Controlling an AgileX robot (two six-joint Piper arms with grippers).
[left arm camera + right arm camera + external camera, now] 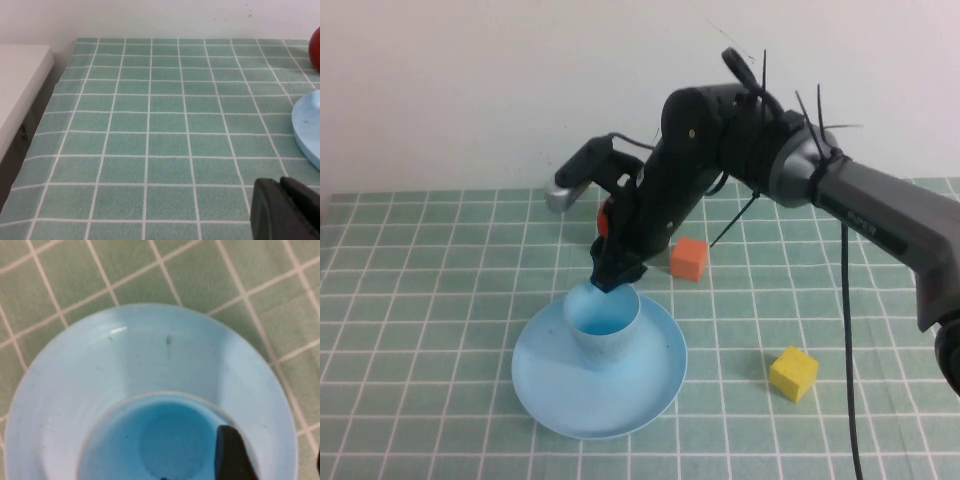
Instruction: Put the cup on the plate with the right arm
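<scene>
The light blue cup (603, 325) is standing upright on the light blue plate (655, 385), toward the plate's eleven o'clock.

No readable text, label, brand, number or sign anywhere. Faint pale marking on grey forearm link of right arm (880, 215) in high view — too blurred to read. Cup (603, 322), plate (650, 385) — plain, unmarked. Right gripper (612, 275) at cup rim, left gripper (285, 210) low over tablecloth — unlabelled.
</scene>
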